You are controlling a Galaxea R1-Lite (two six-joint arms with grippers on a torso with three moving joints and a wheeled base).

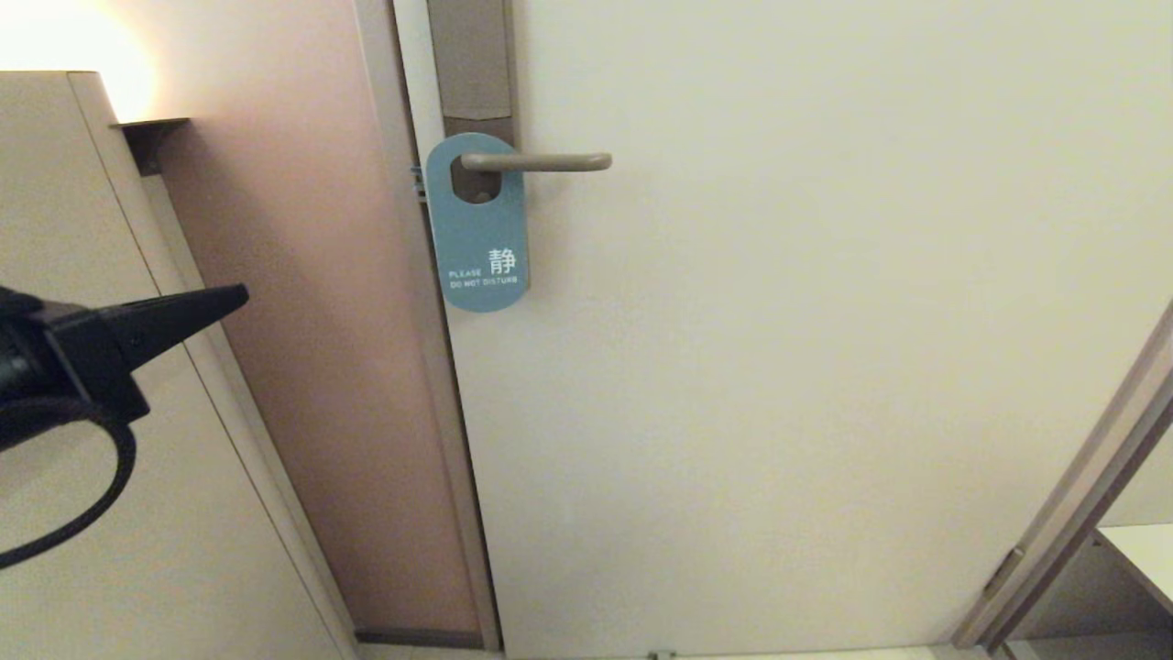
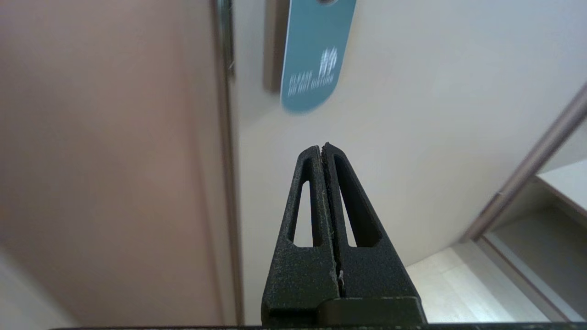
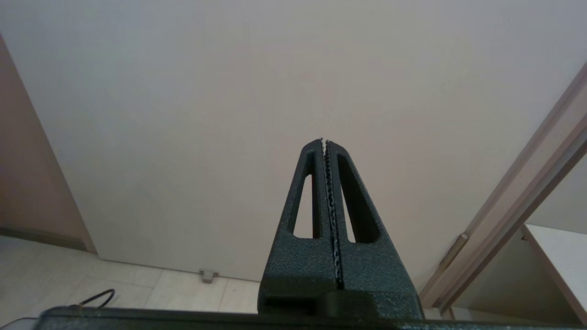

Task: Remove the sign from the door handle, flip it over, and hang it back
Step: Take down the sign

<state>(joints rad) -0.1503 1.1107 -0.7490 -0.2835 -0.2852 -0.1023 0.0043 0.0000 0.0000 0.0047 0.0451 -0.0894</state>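
Observation:
The sign (image 1: 478, 240) hangs on the door handle (image 1: 541, 162), its blue "PLEASE DO NOT DISTURB" face outward. The lever passes through the hole near the sign's top and juts to the right from a tall grey-brown plate (image 1: 472, 64). My left gripper (image 1: 240, 295) is shut and empty, off to the left of and below the sign, well apart from it. In the left wrist view the sign's lower end (image 2: 314, 68) shows beyond the shut left gripper (image 2: 322, 146). My right gripper (image 3: 324, 141) is shut and empty, facing bare door; it does not show in the head view.
The cream door (image 1: 825, 367) fills most of the head view. A pinkish wall (image 1: 321, 367) and a door frame (image 1: 431, 385) lie left of it, with a cabinet side (image 1: 82, 229) further left. A second frame (image 1: 1081, 495) slants at the lower right. A door stop (image 3: 208, 275) sits on the floor.

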